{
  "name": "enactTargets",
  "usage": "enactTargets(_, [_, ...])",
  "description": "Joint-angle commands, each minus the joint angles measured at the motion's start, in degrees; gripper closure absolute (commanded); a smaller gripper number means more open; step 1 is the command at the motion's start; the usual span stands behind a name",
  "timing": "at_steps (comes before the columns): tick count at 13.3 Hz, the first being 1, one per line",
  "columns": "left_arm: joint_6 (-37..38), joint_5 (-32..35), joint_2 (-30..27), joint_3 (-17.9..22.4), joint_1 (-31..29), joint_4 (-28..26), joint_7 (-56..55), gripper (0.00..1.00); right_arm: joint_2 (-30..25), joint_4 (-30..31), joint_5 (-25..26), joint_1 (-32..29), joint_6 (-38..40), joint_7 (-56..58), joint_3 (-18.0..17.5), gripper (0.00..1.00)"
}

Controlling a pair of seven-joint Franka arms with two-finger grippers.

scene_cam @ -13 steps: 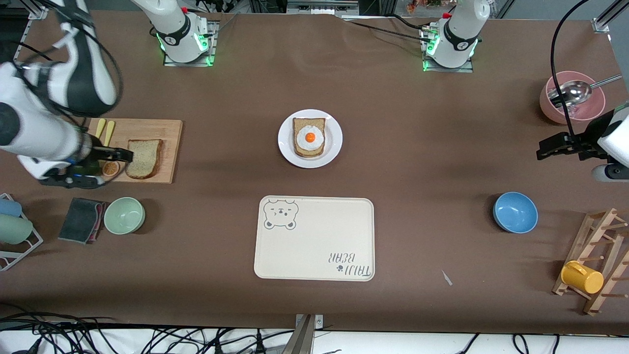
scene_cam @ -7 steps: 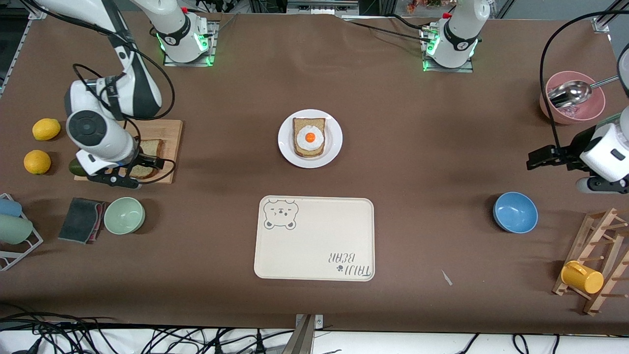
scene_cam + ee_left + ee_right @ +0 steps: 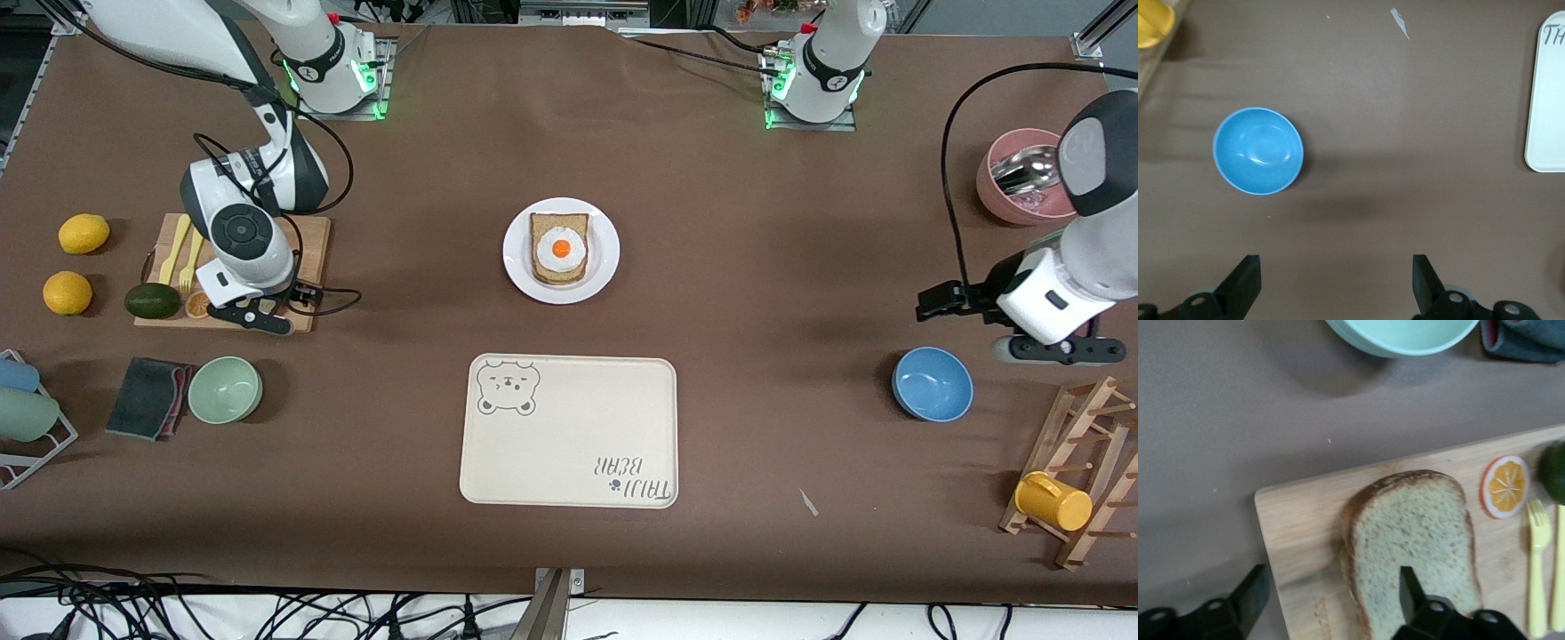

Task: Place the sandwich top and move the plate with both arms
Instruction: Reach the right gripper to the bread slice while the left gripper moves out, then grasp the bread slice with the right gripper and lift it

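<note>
Tray (image 3: 569,431) sits nearest the front camera and we see it bare, so the plate has not yet been moved there, if that is its goal. Farther up the table, the plate (image 3: 605,253) lies mid-table with only the egg-topped slice (image 3: 559,248) on it: no top has been placed. We judge the task barely begun; picking the bread, setting it on the egg slice and the two-arm plate move all remain.

The sandwich top (image 3: 1411,543) lies flat on the cutting board (image 3: 1305,520) at the right arm's end of the table. Our right gripper (image 3: 1331,600) is low over it with fingers apart, one finger over the bread's face, the other off its crust edge and past the board, above bare table; nothing is gripped.

Our left gripper (image 3: 1335,283) waits spread wide and empty over bare table near the blue bowl (image 3: 1258,151).
</note>
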State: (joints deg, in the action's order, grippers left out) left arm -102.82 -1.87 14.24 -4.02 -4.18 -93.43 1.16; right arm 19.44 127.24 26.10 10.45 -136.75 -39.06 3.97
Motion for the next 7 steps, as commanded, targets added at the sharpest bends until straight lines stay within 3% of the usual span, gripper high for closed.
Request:
enactTargets(1, [-1.33, -1.47, 0.53, -0.28, 0.13, -1.32, -0.19, 0.00, 1.91, 0.46, 1.50, -0.52, -4.13, -2.33, 0.77, 0.24])
enactTargets(7, [-4.40, -3.84, 4.83, -2.30, 1.97, -1.41, -0.46, 0.00, 2.71, 0.02, 2.46, -0.61, -4.84, -2.24, 1.48, 0.38])
